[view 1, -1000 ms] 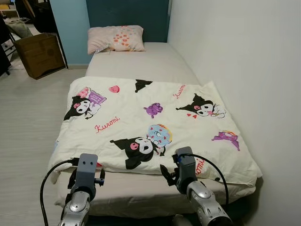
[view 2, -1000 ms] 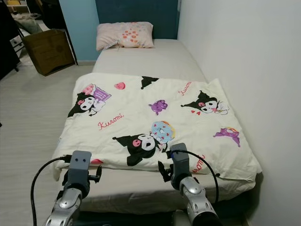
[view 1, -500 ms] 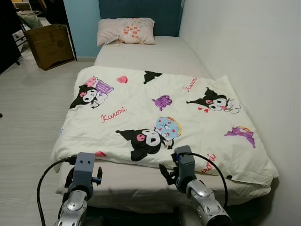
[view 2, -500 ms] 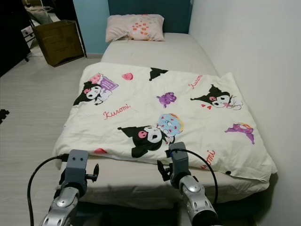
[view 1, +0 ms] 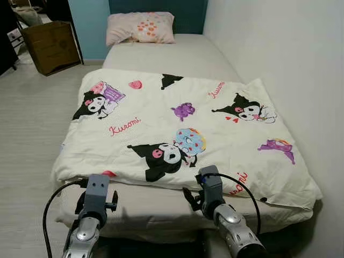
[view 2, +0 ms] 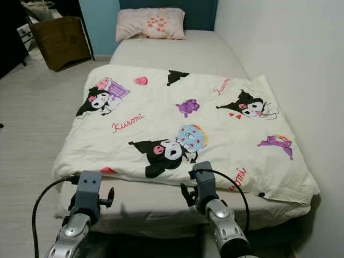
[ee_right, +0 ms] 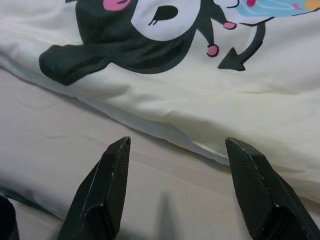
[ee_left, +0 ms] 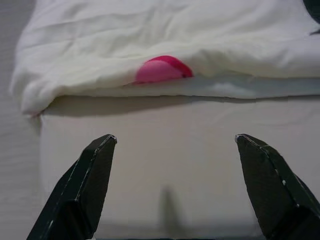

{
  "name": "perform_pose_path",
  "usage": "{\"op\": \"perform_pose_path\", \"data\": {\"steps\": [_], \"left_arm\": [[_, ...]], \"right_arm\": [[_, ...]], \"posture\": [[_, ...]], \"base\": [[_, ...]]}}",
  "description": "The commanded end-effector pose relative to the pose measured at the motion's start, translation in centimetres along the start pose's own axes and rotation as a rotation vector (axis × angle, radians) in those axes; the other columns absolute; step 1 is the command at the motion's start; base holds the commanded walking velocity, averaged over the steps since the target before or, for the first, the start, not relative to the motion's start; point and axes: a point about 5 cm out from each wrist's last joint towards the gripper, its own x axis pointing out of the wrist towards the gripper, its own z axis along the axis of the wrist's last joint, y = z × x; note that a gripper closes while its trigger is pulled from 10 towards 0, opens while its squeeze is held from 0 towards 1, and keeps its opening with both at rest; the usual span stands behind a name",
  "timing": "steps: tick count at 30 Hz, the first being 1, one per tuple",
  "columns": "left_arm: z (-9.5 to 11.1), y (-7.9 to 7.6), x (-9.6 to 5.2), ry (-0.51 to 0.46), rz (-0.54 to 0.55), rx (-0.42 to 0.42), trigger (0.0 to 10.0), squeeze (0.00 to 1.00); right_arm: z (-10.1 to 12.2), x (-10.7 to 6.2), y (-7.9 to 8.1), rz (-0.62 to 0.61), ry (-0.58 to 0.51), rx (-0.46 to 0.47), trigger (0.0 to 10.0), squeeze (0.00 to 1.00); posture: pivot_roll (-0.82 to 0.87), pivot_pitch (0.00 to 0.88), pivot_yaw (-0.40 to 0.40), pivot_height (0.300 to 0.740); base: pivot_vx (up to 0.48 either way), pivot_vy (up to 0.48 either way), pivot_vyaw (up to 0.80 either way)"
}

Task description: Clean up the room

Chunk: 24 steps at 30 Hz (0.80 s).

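At the bed's [view 1: 161, 209] foot, my left claw [ee_left: 175, 165] and right claw [ee_right: 175, 175] stay spread above the sheet, near the blanket [view 1: 177, 129] edge; my camera has panned slightly.

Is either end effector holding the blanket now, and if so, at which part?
Nothing is held. Both the left end effector and right end effector are open above the mattress, short of the blanket edge.

A single bed [view 1: 177, 59] stands lengthwise against a plain white wall [view 1: 279, 48] on the robot's right. A dark teal headboard [view 1: 156, 6] backs the far end, adjoining a light blue wall [view 1: 88, 27]. The floor [view 1: 27, 123] is pale wood-grain planking (boards running crosswise). A brown cardboard box [view 1: 51, 45] stands on the floor near the bed's head, to the left. Lighting is even.
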Motion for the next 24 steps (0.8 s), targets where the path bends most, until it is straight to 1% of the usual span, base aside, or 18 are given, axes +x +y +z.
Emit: {"op": "perform_pose_path", "data": {"steps": [1,2,3,4,5,6,7,8,9,11,13,15,18,19,21,22,23,24], "left_arm": [[-0.1,0.0,-0.3,-0.029,-0.068,0.099,10.0,0.00],[-0.1,0.0,-0.3,-0.029,-0.068,0.099,10.0,0.00],[0.1,-0.2,-0.4,-0.062,-0.117,0.177,10.0,0.05],[0.2,-0.3,-0.4,-0.076,-0.138,0.205,10.0,0.66],[0.2,-0.3,-0.4,-0.076,-0.138,0.205,10.0,0.66],[0.4,-0.4,-0.4,-0.102,-0.172,0.274,10.0,0.97],[0.4,-0.4,-0.4,-0.102,-0.172,0.274,10.0,0.97],[0.5,-0.4,-0.3,-0.123,-0.200,0.345,10.0,1.00],[0.6,-0.3,-0.3,-0.135,-0.215,0.408,10.0,1.00],[0.8,0.2,0.1,-0.165,-0.231,0.560,10.0,1.00],[0.9,0.9,0.6,-0.177,-0.219,0.701,10.0,1.00],[1.0,1.6,1.1,-0.178,-0.197,0.804,10.0,1.00],[1.1,1.9,1.3,-0.179,-0.186,0.838,10.0,1.00],[1.1,2.4,1.6,-0.166,-0.176,0.884,10.0,1.00],[1.0,3.6,2.2,-0.132,-0.153,1.001,10.0,1.00],[1.1,4.1,2.4,-0.124,-0.143,1.040,10.0,1.00],[1.1,4.5,2.6,-0.117,-0.139,1.066,10.0,1.00],[1.1,4.5,2.6,-0.117,-0.139,1.066,10.0,1.00]], "right_arm": [[0.4,0.0,0.0,0.004,-0.012,-0.058,10.0,0.00],[0.4,0.0,0.0,0.004,-0.012,-0.058,10.0,0.00],[0.7,0.0,-0.1,0.001,-0.026,-0.112,10.0,0.00],[0.9,0.0,-0.1,0.001,-0.033,-0.132,10.0,0.00],[0.9,0.0,-0.1,0.001,-0.033,-0.132,10.0,0.00],[1.2,0.0,-0.2,0.006,-0.053,-0.169,10.0,0.24],[1.2,0.0,-0.2,0.006,-0.053,-0.169,10.0,0.24],[1.5,0.0,-0.2,0.013,-0.072,-0.208,10.0,1.00],[1.8,0.0,-0.1,0.021,-0.088,-0.237,10.0,1.00],[2.5,0.1,0.2,0.051,-0.112,-0.345,10.0,1.00],[3.0,0.4,0.8,0.093,-0.122,-0.493,10.0,1.00],[3.3,0.7,1.4,0.129,-0.124,-0.603,10.0,1.00],[3.4,0.8,1.6,0.141,-0.125,-0.637,10.0,1.00],[3.5,1.0,1.8,0.150,-0.122,-0.681,10.0,1.00],[3.5,1.5,2.2,0.180,-0.092,-0.818,10.0,1.00],[3.5,1.6,2.3,0.192,-0.082,-0.858,10.0,1.00],[3.5,1.7,2.3,0.195,-0.068,-0.889,10.0,1.00],[3.5,1.7,2.3,0.195,-0.068,-0.889,10.0,1.00]], "posture": [[-0.03,0.149,-0.083,0.537],[-0.03,0.149,-0.083,0.537],[-0.03,0.150,-0.084,0.537],[-0.03,0.151,-0.086,0.537],[-0.03,0.151,-0.086,0.537],[-0.03,0.153,-0.087,0.537],[-0.03,0.153,-0.087,0.537],[-0.04,0.155,-0.090,0.537],[-0.04,0.158,-0.091,0.537],[-0.05,0.166,-0.095,0.537],[-0.05,0.175,-0.097,0.537],[-0.05,0.182,-0.101,0.537],[-0.06,0.187,-0.103,0.537],[-0.06,0.198,-0.106,0.537],[-0.06,0.211,-0.109,0.537],[-0.06,0.219,-0.111,0.537],[-0.06,0.229,-0.115,0.537],[-0.06,0.229,-0.115,0.537]], "base": [[0.000,0.000,0.00],[0.000,0.000,0.00],[0.000,0.000,0.00],[0.000,0.000,0.00],[0.000,0.000,0.00],[0.000,0.000,0.00],[0.000,0.000,0.00],[0.000,0.000,0.00],[0.000,0.000,0.00],[0.000,0.000,0.00],[0.000,0.000,0.00],[0.000,0.000,0.00],[0.000,0.000,0.00],[0.000,0.000,0.00],[0.000,0.000,0.00],[0.000,0.000,0.00],[0.000,0.000,0.00],[0.000,0.000,0.00]]}}
